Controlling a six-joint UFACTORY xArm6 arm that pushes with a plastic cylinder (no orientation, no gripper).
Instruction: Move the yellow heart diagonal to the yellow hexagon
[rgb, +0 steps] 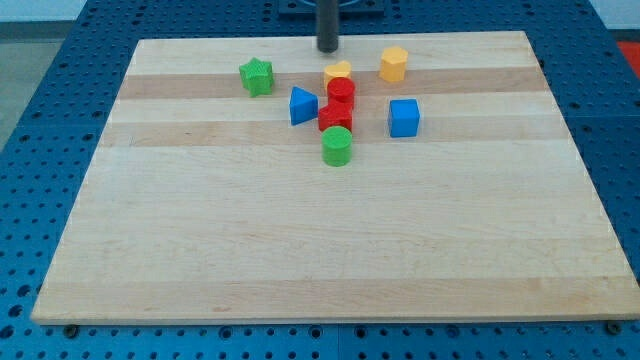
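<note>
The yellow heart (337, 71) lies near the view's top centre, touching the red cylinder (341, 91) just below it. The yellow hexagon (393, 64) sits to the heart's right, slightly higher, with a gap between them. My tip (327, 49) stands just above the heart and slightly to its left, not touching it.
A red block (334, 116) lies below the red cylinder, and a green cylinder (337, 146) below that. A blue triangle (302, 105) is left of the red pair, a blue cube (404, 117) to their right, and a green star (257, 76) at upper left. The wooden board (320, 250) lies on a blue perforated table.
</note>
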